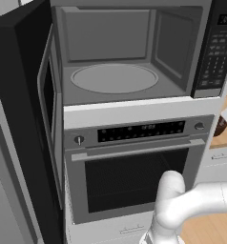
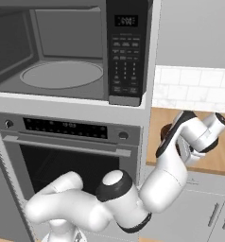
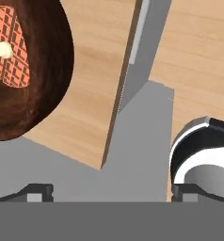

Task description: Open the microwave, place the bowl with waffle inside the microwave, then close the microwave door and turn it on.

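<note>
The microwave (image 1: 134,52) (image 2: 62,52) stands with its cavity and round turntable (image 1: 114,78) bare. The microwave door (image 1: 32,95) is swung wide open to the left. On the wooden counter to the right sits the reddish-brown bowl (image 3: 43,80), with the orange waffle (image 3: 8,47) lying in it. In the hand view the bowl lies at the upper left, off to one side of my gripper (image 3: 113,190). The gripper is open, its fingertips (image 3: 38,190) far apart with nothing between them. My arm reaches right over the counter, and a dark sliver of the bowl (image 2: 165,129) shows behind it.
Below the microwave is a silver oven (image 1: 134,167) with a horizontal handle. The keypad panel (image 2: 124,52) is on the microwave's right side. The wooden counter (image 2: 218,160) runs right of the oven column, with grey drawers (image 2: 204,208) beneath and a tiled wall behind.
</note>
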You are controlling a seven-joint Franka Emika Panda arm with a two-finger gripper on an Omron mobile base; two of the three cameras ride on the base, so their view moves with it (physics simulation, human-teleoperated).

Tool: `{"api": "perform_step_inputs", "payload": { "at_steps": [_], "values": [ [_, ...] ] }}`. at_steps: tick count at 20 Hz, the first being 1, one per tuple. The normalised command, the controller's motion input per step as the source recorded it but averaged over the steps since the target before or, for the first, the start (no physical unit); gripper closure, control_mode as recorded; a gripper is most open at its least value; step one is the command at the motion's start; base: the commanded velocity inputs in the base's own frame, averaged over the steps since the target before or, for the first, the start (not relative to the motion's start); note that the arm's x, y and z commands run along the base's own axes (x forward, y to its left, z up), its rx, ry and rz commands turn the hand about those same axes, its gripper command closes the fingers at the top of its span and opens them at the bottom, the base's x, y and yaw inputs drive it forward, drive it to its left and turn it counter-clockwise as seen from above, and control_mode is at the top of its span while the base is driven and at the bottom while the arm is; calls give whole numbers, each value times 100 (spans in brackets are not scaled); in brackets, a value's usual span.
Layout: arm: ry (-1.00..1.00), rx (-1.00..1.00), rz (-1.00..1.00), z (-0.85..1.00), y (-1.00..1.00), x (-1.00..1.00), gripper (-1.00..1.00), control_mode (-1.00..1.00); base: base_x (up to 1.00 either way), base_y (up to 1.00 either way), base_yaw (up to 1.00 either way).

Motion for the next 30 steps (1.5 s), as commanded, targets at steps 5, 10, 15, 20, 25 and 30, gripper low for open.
{"api": "perform_step_inputs", "payload": {
  "at_steps": [5, 10, 15, 20, 25, 30],
  "values": [
    [0, 0, -6, -5, 1, 16, -100, -100, 0, 0, 0],
    [-1, -1, 0, -16, 0, 23, -100, -100, 0, 0, 0],
    [-2, -1, -1, -14, 0, 26, -100, -100, 0, 0, 0],
    [0, -1, -5, -7, -11, 28, -100, -100, 0, 0, 0],
    [1, 0, -9, 0, -36, 27, -100, -100, 0, 0, 0],
    [1, 0, -10, -6, -30, 25, -100, -100, 0, 0, 0]
  ]
}}
